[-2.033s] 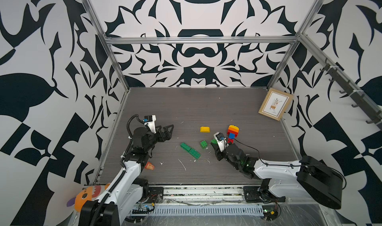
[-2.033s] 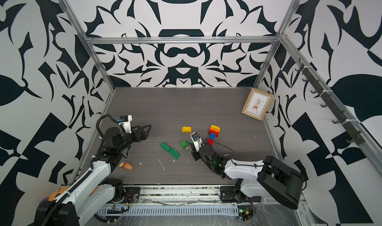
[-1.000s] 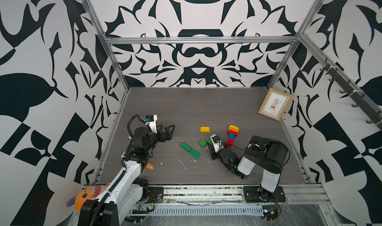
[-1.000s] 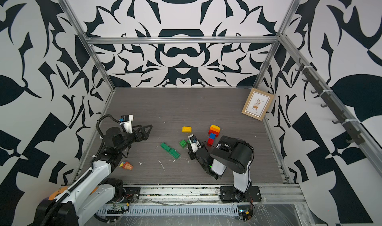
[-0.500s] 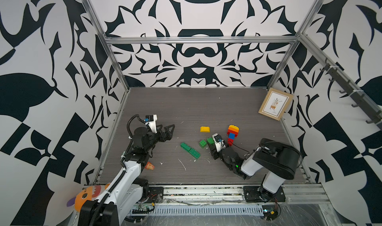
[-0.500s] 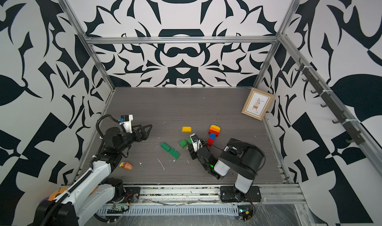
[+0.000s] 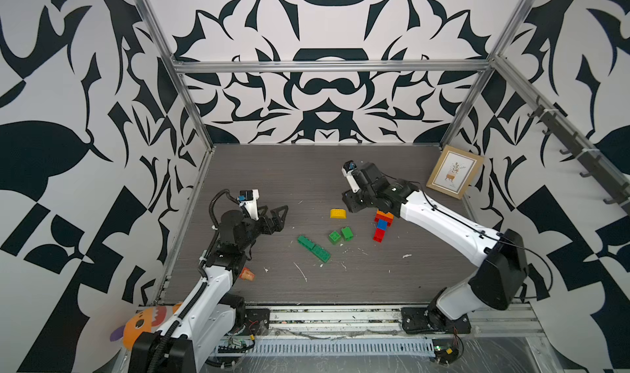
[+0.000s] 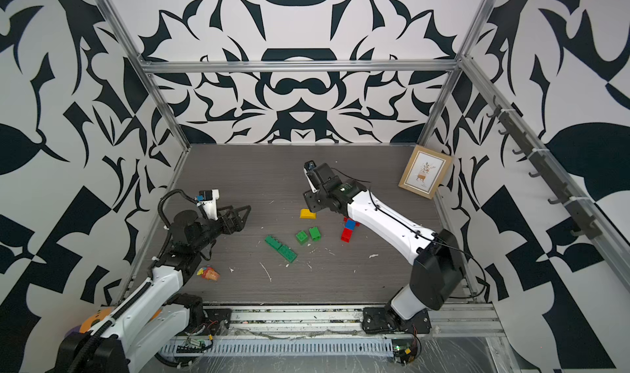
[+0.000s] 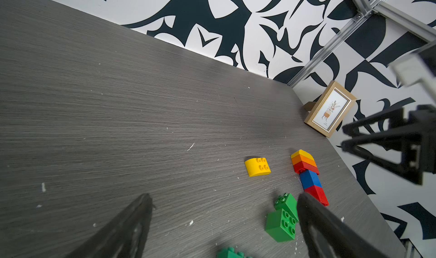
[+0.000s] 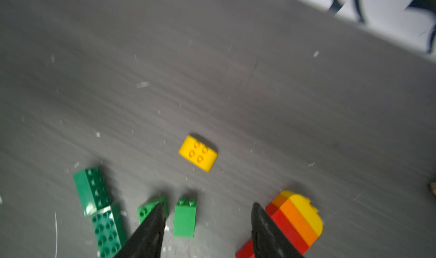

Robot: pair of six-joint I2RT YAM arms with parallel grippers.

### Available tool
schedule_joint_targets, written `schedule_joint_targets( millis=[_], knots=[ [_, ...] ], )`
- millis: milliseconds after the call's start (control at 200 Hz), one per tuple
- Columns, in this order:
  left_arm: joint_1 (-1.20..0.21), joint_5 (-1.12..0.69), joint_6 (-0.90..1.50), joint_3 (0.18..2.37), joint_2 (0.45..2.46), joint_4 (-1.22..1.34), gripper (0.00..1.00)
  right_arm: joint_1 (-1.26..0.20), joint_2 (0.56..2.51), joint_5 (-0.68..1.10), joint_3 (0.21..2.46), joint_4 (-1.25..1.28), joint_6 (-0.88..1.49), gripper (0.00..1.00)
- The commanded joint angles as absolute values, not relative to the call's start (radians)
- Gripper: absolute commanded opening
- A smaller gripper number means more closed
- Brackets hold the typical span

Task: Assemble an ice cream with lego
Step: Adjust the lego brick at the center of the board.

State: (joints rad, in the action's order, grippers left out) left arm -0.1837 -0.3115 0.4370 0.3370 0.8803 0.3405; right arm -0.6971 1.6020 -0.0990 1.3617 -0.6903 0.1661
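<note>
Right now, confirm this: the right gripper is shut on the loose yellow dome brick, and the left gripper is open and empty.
Not quite. The right gripper is open and holds nothing. The right wrist view shows the loose yellow dome brick lying free on the table, apart from it. The left gripper is open and empty, as stated.

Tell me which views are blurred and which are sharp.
Right wrist view: motion-smeared throughout, the yellow dome brick soft-edged. Left wrist view: the colored stack crisp, only the left gripper's fingers and the right gripper blurred. Both top views: sharp, evenly lit.
</note>
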Motion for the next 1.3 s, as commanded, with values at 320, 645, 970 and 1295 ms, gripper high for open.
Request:
schedule_joint_targets(
  millis=[320,645,970,1295],
  knots=[
    [-0.186,-0.312,0.426,0.340,0.870,0.324,0.99,-0.710,1.796,0.071,1.428,-0.939,0.127,0.58],
    [-0.187,-0.310,0.427,0.341,0.877,0.324,0.99,-0.719,1.873,0.067,1.463,-0.913,0.117,0.58],
    [-0.187,-0.308,0.427,0.341,0.875,0.322,0.99,-0.732,1.968,0.037,1.494,-0.902,0.112,0.54],
    [-0.187,-0.308,0.427,0.341,0.872,0.321,0.99,-0.734,1.979,0.025,1.469,-0.884,0.117,0.48]
  ],
)
